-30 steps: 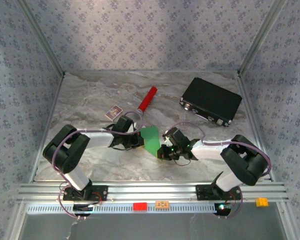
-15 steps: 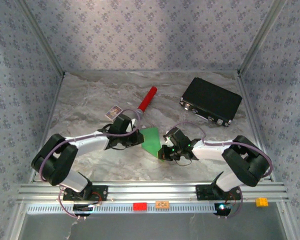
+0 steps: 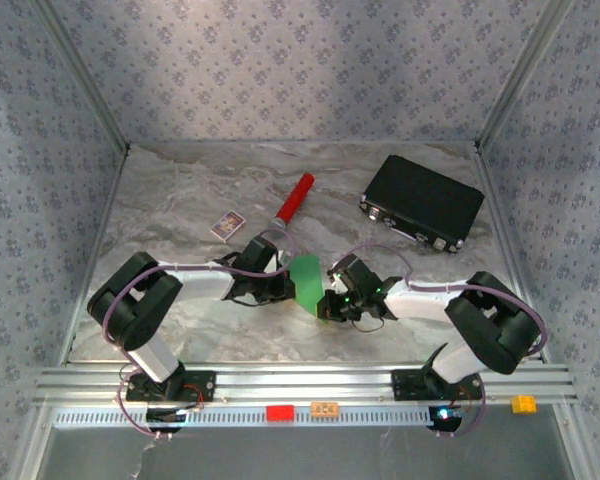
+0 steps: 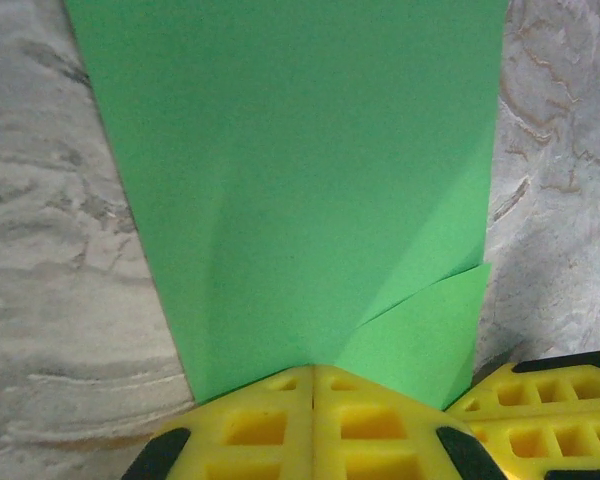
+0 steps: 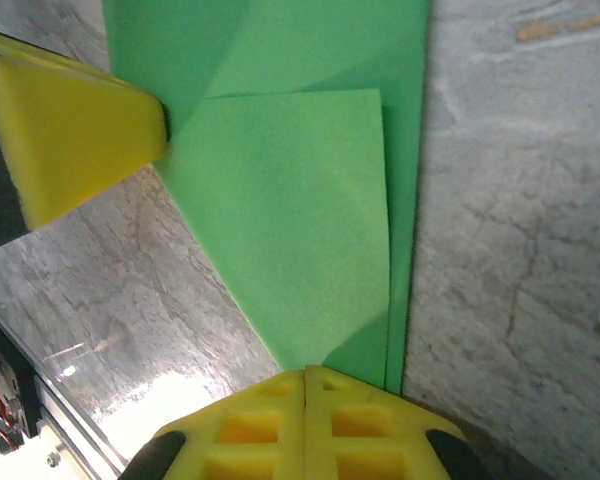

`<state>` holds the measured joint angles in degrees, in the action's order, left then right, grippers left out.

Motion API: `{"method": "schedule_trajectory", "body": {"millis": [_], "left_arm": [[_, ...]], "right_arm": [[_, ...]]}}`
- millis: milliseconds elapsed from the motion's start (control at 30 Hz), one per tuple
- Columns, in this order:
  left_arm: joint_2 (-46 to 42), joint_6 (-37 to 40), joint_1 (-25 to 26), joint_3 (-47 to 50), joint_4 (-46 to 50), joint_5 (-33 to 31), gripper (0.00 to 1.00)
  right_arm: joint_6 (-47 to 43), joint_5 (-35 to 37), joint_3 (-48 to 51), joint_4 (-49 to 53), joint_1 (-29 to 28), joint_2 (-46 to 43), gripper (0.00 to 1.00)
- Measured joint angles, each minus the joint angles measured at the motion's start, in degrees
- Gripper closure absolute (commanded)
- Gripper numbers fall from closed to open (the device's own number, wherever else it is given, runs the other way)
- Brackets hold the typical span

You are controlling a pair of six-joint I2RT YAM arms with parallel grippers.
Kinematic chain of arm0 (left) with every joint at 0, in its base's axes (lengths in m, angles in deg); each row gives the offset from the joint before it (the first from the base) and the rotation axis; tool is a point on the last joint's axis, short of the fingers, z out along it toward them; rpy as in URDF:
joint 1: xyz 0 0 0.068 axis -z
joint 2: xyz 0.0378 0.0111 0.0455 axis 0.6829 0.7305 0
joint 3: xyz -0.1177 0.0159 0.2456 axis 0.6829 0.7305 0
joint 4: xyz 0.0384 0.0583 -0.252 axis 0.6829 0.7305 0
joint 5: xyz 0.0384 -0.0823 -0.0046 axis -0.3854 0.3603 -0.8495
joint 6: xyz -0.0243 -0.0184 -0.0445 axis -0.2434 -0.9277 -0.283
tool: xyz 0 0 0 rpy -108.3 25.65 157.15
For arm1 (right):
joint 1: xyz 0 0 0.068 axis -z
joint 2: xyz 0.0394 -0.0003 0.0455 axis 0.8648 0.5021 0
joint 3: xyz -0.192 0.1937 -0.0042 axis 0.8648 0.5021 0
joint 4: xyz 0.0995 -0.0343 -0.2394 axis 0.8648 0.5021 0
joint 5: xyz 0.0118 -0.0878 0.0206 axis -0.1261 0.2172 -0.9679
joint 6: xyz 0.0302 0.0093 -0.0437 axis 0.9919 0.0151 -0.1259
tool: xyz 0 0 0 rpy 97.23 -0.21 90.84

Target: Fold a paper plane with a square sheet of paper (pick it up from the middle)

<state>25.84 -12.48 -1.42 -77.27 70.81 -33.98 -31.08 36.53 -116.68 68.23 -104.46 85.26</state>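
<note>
The square sheet of paper is bright green and partly folded, lying on the marble table between both grippers. In the left wrist view the sheet fans away from my left gripper, whose yellow fingers are shut on its near point where the creases meet. My left gripper sits at the sheet's left side. My right gripper is at its near right end. In the right wrist view a folded flap narrows into my right gripper, which is shut on it. No paper plane is in view.
A red cylinder lies behind the sheet and a small printed card to its left. A black case sits at the back right. A metal rail runs along the near edge. Patterned walls close in the table.
My left gripper has moved right, closer to the right gripper, after its arm swung out and back. The green sheet looks narrower from above. The right arm has barely moved.
</note>
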Motion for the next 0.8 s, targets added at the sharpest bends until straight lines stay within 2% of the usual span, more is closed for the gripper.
{"method": "schedule_trajectory", "body": {"millis": [200, 433, 600, 800], "left_arm": [[0.2, 0.6, 0.0, -0.2, 0.1, 0.0, 0.98], [0.4, 1.0, 0.0, -0.4, 0.2, 0.0, 0.98], [0.4, 1.1, 0.0, -0.4, 0.1, 0.0, 0.98], [1.0, 1.4, 0.0, -0.8, 0.1, 0.4, 0.99]], "right_arm": [[-1.6, -0.7, -4.8, 2.5, -0.3, 0.1, 0.98], [-2.8, -1.6, -11.4, 1.6, -1.6, 8.0, 0.97], [-3.4, -1.5, -11.3, 2.0, -1.9, 11.0, 0.97], [-3.4, -1.5, -6.5, 0.5, -1.9, 6.8, 0.96]]}}
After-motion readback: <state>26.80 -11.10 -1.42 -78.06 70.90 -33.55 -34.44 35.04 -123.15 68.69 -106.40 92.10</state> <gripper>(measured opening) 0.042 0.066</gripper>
